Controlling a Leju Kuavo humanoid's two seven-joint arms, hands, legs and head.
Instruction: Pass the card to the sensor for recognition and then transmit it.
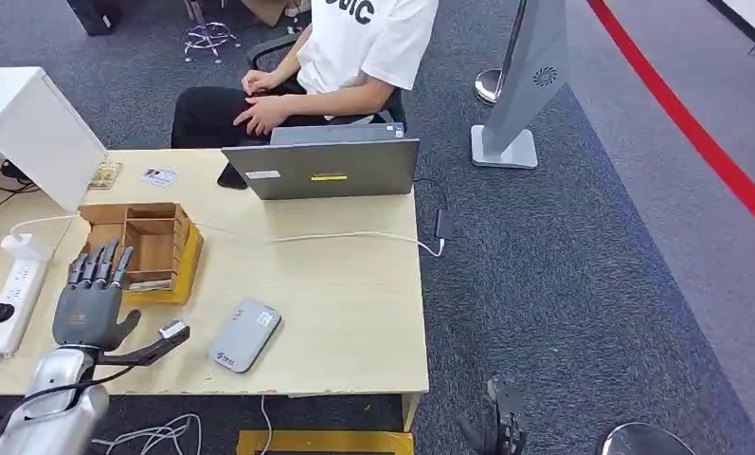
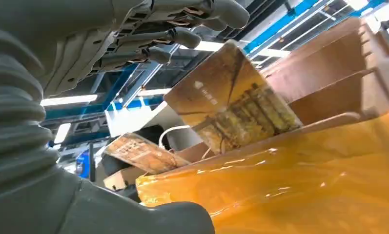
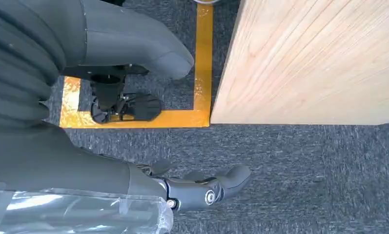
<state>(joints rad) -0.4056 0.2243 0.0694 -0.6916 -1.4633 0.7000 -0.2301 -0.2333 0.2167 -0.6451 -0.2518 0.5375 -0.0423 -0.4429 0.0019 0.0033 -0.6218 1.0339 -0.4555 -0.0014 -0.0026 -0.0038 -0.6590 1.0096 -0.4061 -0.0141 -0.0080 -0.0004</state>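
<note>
The card [image 2: 231, 100] stands tilted in a front slot of the wooden box [image 1: 144, 245], which sits on yellow wrapping near the table's [image 1: 345, 303] left side. In the left wrist view the card leans out over the box's front wall, with a second card [image 2: 139, 152] lying lower beside it. The left hand [image 1: 91, 301] hovers just in front of the box, palm down, fingers [image 2: 182, 36] stretched out straight and apart above the card, holding nothing. The right hand [image 3: 202, 190] hangs below the table edge over grey carpet, fingers loosely curled and empty.

The grey card reader [image 1: 244, 335] lies just right of the left hand, near the table's front edge. A white cable [image 1: 345, 237] crosses the table between the box and a laptop [image 1: 326, 169]. A person [image 1: 354, 57] sits behind the laptop. A power strip [image 1: 8, 294] lies left of the hand. Bare tabletop stretches right of the reader.
</note>
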